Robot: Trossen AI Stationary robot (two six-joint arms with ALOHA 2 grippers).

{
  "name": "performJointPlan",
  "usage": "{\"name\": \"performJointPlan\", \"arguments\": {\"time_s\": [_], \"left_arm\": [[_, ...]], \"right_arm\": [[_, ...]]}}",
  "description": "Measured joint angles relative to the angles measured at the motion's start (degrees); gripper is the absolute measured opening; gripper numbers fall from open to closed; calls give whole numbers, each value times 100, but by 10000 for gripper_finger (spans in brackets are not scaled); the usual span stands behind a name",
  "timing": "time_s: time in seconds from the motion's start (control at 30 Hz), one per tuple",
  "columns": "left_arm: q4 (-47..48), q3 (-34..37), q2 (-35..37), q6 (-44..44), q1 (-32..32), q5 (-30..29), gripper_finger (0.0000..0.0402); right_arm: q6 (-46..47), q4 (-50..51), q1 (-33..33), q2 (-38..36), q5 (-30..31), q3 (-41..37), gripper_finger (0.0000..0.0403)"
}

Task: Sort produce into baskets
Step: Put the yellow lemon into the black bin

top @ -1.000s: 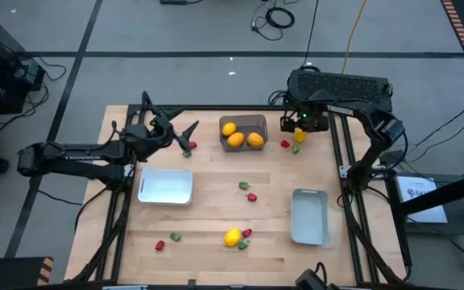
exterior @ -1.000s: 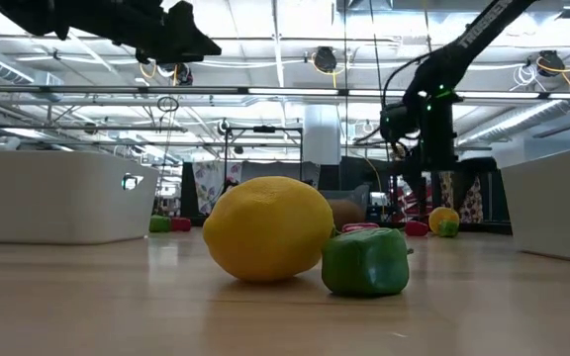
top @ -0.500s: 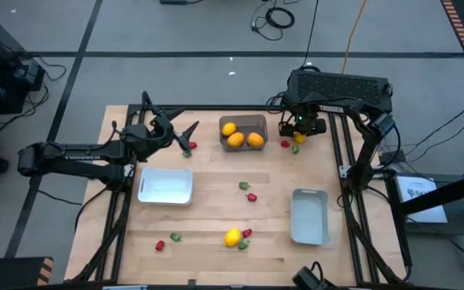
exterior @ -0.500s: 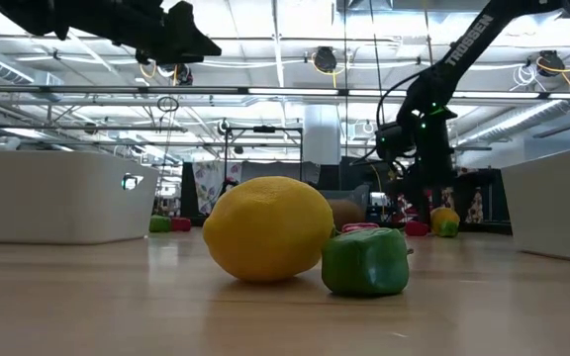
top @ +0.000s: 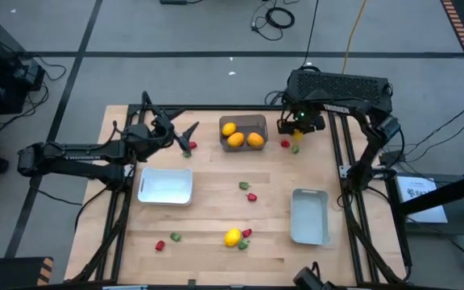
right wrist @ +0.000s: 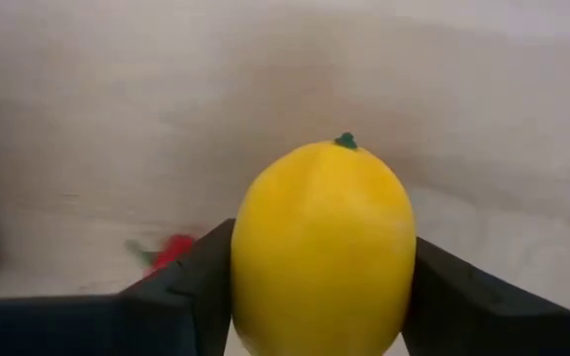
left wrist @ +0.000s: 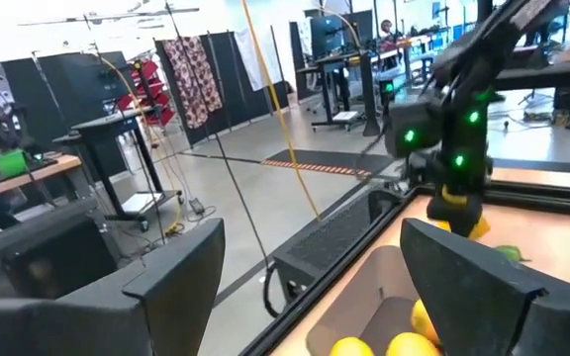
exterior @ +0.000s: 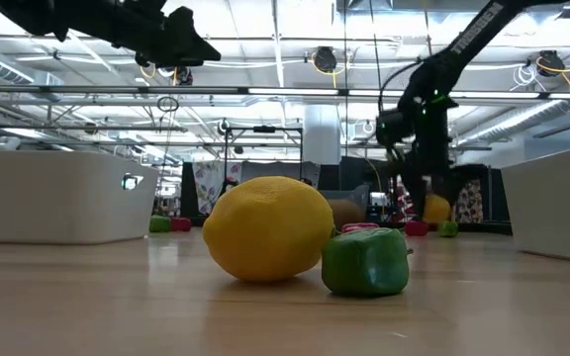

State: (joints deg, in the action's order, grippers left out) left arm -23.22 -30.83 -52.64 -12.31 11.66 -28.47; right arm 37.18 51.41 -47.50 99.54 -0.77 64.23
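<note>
The right gripper (right wrist: 317,297), fingers clamped on a lemon (right wrist: 322,247) just beside the dark grey basket (top: 252,123), should carry it level over the rim before releasing.

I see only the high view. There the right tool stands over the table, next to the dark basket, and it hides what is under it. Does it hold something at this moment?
Observer: Yes. In the right wrist view the right tool is shut on a yellow lemon, with one finger on each side of it.
Operator: Is the lemon lifted, or does it rest on the table?
Observer: In the low view it seems to hang a little above the table. Its underside sits higher than the green piece that lies beside it.
</note>
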Motion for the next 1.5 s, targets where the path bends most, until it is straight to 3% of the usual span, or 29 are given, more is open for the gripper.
{"name": "performJointPlan", "arguments": {"time_s": [0.2, 0.43, 0.6, 0.77, 0.93, 1.5], "left_arm": [[2, 0, 0, -8, 0, 0, 310], [0, 0, 0, -10, 1, 0, 310], [-17, 0, 0, -10, 1, 12, 310], [-36, 0, 0, -16, 1, 216, 310], [-39, 0, 0, -39, 1, 227, 310], [-23, 0, 0, -161, 1, 232, 310]], "right_arm": [[-8, -300, 260, -544, -67, 264, 216], [26, -1939, 1159, -923, -117, 266, 212], [-834, -3170, 1709, -811, -77, 272, 214], [-1683, -3716, 1929, -462, -41, 271, 223], [-1896, -3835, 1881, -205, 338, 270, 227], [-2291, -3773, 1831, -155, 395, 268, 229]]}}
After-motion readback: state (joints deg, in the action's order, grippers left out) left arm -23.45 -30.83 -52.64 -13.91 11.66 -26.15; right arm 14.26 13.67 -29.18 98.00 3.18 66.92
